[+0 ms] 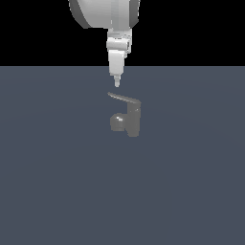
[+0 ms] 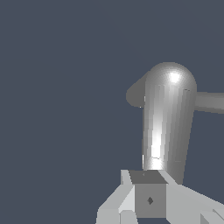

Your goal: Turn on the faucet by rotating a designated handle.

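Gripper [image 1: 116,84] hangs tip-down right above the free end of the handle [image 1: 123,99], not touching from what the exterior view shows — a small gap of floor shows between tip and blade. Fingers read as closed together, nothing held; in the wrist view the fingertips [image 2: 149,192] sit pinched into one block with no gap visible.

Faucet [image 1: 130,117] sits just below the gripper, standing on the floor [image 1: 57,182]. Its upright body is below and toward the exterior view's right of the tip, and the rounded spout [image 1: 116,121] is almost straight under it, lower than the handle. Lever runs from the top of the body out toward the tip.

Step, as I judge it: approach done, contact not yet made. Next move calls for dropping to lever height beside the blade's free end, then pushing sideways to swing it about the body's axis — closed fingers suit a push, no grasp needed. Risk: landing on top of the blade and pressing down instead of rotating.
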Tool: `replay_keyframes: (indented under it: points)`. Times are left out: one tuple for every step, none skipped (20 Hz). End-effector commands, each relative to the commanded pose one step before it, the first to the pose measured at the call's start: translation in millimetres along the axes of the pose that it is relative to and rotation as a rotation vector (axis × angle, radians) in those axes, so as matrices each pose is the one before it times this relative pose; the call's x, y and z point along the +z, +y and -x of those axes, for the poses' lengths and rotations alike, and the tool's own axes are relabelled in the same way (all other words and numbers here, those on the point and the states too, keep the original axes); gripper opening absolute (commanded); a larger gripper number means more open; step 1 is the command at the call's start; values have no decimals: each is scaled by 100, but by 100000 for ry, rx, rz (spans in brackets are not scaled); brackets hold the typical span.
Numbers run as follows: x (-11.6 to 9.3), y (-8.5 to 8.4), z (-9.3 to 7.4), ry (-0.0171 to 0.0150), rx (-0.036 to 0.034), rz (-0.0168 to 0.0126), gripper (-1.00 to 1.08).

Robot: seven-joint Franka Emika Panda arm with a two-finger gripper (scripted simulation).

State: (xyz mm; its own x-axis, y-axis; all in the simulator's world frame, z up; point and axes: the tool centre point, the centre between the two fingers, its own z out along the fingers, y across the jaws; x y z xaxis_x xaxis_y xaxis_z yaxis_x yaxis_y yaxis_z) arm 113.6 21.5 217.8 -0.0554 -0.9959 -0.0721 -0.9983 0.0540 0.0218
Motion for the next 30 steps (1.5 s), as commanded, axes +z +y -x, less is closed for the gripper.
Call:
replay_keyframes:
  points:
    - [1343,-804,21,2118,4988,-740,-100]
    - [461,-242,35,713,1581,-241,-100]
    - [423,-217,40,660,1440,-238,-100]
    - [386,-194,43,606,1304,-232,-100]
    - [349,-172,44,551,1170,-222,-100]
    - [312,-150,43,494,1040,-208,-100]
    - [275,-130,41,437,911,-191,-100]
    - [238,-111,38,380,786,-172,-100]
    - [201,-92,34,322,661,-149,-100]
    - [164,-75,28,264,540,-125,-100]
    - [128,-57,25,204,416,-99,-100]
    - [91,-41,14,149,303,-73,-100]
    - [55,-23,15,84,171,-42,-100]
    - [18,-8,3,30,60,-15,-100]
    - [0,0,0,0,0,0,-100]
    - [0,0,0,0,0,0,-100]
    - [0,0,0,0,0,0,-100]
    - [7,27,12,-22,-116,71,-100]
    - [1,233,42,0,0,0,-100]
    - [1,235,43,0,0,0,-100]
    - [1,237,43,0,0,0,-100]
    - [1,238,43,0,0,0,-100]
    - [1,240,44,0,0,0,-100]
    - [1,242,44,0,0,0,-100]
    - [1,243,45,0,0,0,-100]
    - [1,245,45,0,0,0,-100]
    - [1,247,45,0,0,0,-100]
    - [1,248,46,0,0,0,-100]
    - [1,250,46,0,0,0,-100]
    - [1,251,46,0,0,0,-100]
